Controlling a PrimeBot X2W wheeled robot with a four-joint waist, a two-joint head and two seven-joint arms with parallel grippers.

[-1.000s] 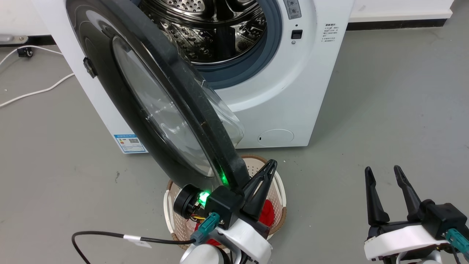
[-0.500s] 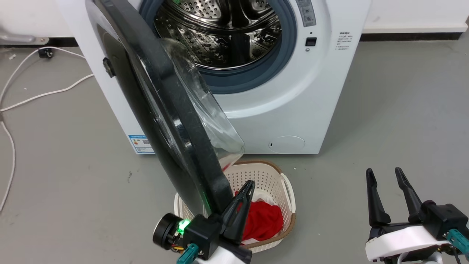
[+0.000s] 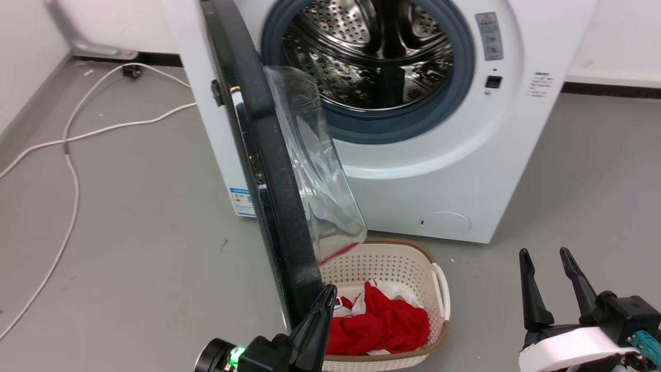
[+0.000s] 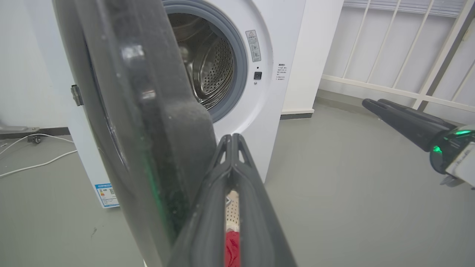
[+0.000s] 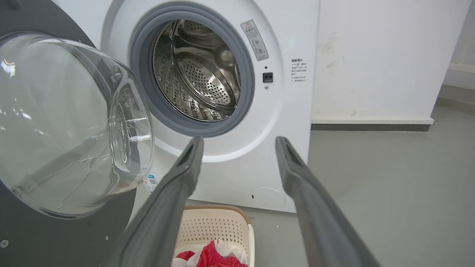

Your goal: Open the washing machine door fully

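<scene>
Door [image 3: 268, 181] of washing machine [image 3: 413, 181]: about half open, standing edge-on out from the front, lower rim over a basket [image 3: 439, 289]. Left gripper [image 3: 326, 294]: fingers together, laid against the rim's inner side near the free edge, not clamped on it. Right gripper [image 3: 548, 257]: fingers apart, idle, well off. Push outward along the hinge arc, slowly, contact flat on the rim to avoid slipping off.

Grey floor [image 3: 129, 232] carries the washing machine [image 3: 439, 175], a laundry basket [image 3: 387, 261] and a white cable [image 3: 119, 124].
</scene>
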